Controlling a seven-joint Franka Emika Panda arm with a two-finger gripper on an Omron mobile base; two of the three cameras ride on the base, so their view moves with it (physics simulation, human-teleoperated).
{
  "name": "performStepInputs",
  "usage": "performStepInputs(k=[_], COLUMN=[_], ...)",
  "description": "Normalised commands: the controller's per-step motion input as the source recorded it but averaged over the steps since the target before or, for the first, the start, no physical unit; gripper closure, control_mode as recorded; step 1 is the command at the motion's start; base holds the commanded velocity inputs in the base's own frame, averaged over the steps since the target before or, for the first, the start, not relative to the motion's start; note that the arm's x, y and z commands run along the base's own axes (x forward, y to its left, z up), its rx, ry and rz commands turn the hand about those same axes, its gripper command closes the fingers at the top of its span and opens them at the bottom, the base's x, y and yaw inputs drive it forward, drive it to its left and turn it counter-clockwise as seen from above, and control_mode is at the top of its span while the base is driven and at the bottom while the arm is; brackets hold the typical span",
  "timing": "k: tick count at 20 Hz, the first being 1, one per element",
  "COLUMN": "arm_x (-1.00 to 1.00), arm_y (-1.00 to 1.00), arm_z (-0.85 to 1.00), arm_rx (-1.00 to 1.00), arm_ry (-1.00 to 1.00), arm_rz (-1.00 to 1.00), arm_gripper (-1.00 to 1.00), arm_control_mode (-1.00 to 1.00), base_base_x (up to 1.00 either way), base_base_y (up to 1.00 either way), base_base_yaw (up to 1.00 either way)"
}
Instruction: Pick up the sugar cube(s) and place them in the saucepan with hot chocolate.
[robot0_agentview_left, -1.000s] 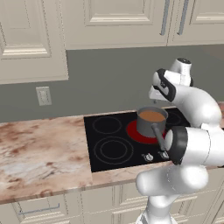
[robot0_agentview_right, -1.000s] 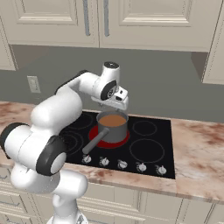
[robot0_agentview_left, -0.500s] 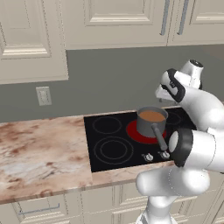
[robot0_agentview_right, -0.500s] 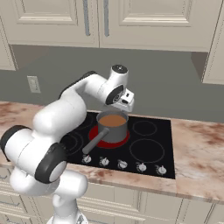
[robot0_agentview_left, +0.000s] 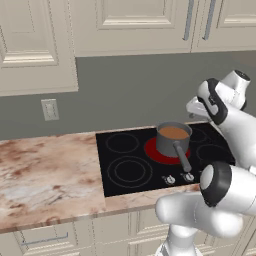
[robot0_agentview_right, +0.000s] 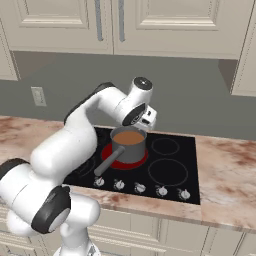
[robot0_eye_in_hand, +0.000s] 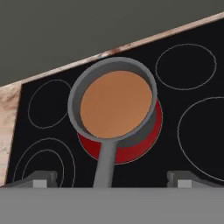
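Note:
The saucepan is a small grey pot on the cooktop's glowing red ring, its long handle pointing toward the front knobs. Hot chocolate fills it, a smooth light-brown disc. From the other side the saucepan and the hot chocolate look the same. My gripper hangs above and just behind-right of the pot, also at gripper. In the hand view the gripper is open with nothing between its fingertips, looking down on the saucepan and hot chocolate. The sugar cubes are out of view.
The black cooktop has several burner rings and a row of knobs along its front. Marble counter runs to the left and counter to the right. A wall outlet and upper cabinets sit behind.
The hand has swung from directly over the pot toward the back right of the stove and slightly down. The saucepan has stayed put and the jaws have stayed wide.

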Motion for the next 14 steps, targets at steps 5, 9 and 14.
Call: performStepInputs(k=[5, 9, 14], arm_x=[-1.0, -1.0, -1.0], arm_y=[0.0, 0.0, 0.01], arm_z=[0.11, 0.39, 0.65], arm_rx=[0.01, 0.0, -0.01], arm_ry=[-0.16, -0.11, -0.04], arm_rz=[0.0, 0.0, 0.0], arm_gripper=[-1.0, -1.0, -1.0], arm_control_mode=[-1.0, -1.0, -1.0], base_base_x=[0.0, 0.0, 0.0], base_base_y=[0.0, 0.0, 0.0], base_base_yaw=[0.0, 0.0, 0.0])
